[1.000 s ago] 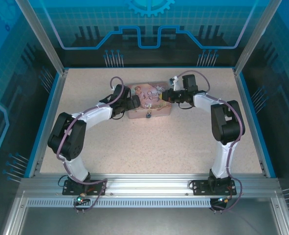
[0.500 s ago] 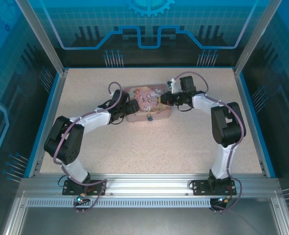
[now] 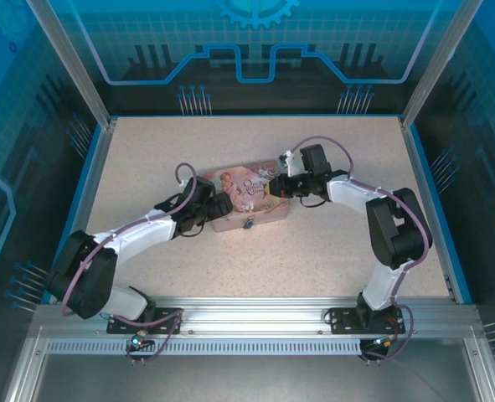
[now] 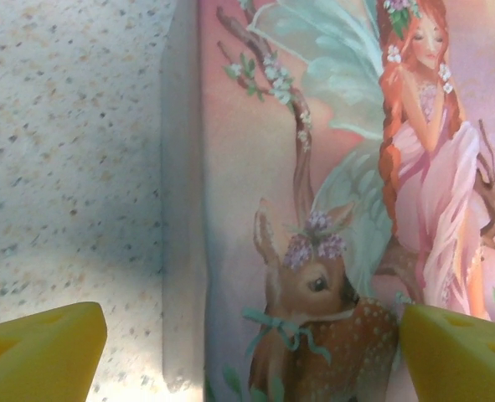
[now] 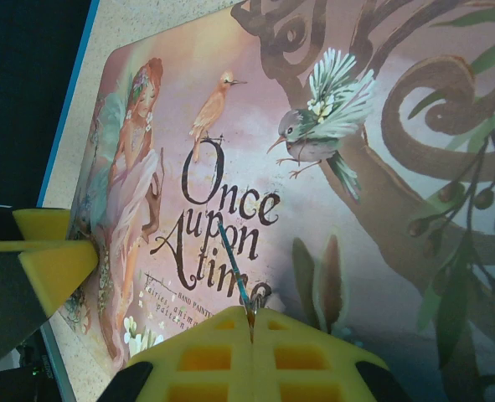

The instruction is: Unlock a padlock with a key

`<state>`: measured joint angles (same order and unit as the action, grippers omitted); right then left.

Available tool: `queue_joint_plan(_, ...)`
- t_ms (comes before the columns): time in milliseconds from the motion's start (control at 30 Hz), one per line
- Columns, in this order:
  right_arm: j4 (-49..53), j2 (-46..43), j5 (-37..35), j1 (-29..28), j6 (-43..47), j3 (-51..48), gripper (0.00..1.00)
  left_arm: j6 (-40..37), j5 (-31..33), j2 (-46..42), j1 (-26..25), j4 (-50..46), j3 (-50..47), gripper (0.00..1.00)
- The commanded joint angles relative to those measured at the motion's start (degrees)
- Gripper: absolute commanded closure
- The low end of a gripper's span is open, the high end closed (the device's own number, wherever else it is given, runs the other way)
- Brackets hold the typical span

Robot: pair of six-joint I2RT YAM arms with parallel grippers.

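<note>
The padlock (image 3: 250, 223) is a tiny dark thing hanging at the near front wall of the pink illustrated tin (image 3: 251, 194). My right gripper (image 5: 251, 311) hovers above the tin's lid (image 5: 339, 193), shut on the key (image 5: 231, 258). The key's thin blue-grey blade sticks out over the lettering. In the top view the right gripper (image 3: 275, 186) is at the tin's right half. My left gripper (image 3: 221, 206) is at the tin's left end. It stands open (image 4: 247, 360), one yellow fingertip (image 4: 38, 347) over the table and the other over the lid (image 4: 314, 167).
The speckled table (image 3: 314, 251) is fenced by blue edges and aluminium posts, with glass walls behind. The left gripper's yellow finger (image 5: 54, 260) shows at the lid's far end in the right wrist view. Both arms arch inward over the middle of the table.
The tin has slid toward the near edge, with the padlock still on its front. Both grippers came along with it, and the left arm's elbow has swung down and left.
</note>
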<state>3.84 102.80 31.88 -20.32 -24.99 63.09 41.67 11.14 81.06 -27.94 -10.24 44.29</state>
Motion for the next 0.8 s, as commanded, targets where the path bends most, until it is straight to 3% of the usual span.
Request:
queue_joint_plan(0, 4.9, 0.6, -2.3, -0.7, 1.1, 0.7, 1.00, -2.3, 1.8, -3.5, -0.4, -7.8, 2.1, 0.07)
queue_joint_plan(67, 5.3, 0.1, -2.6, -0.7, 1.6, 2.9, 1.00, -4.1, 5.0, -5.1, -1.6, -10.7, 4.7, 0.06)
queue_joint_plan(200, 5.1, -2.9, -4.1, -0.7, 1.6, 5.0, 1.00, -5.8, 16.3, -7.2, -8.8, -18.3, 9.5, 0.05)
queue_joint_plan(333, 5.0, -8.2, -7.5, -0.9, 0.7, 2.7, 1.00, 0.0, 22.7, -9.3, -17.1, -22.3, 9.5, 0.09)
queue_joint_plan(500, 5.6, -13.3, -11.5, -1.2, -0.6, -1.5, 1.00, 9.8, 26.8, -7.7, -26.3, -24.2, 9.2, 0.15)
queue_joint_plan(767, 4.9, -12.0, -12.0, -2.6, -1.6, -1.5, 1.00, 19.6, 31.0, 4.9, -34.8, -22.6, 13.0, 0.18)
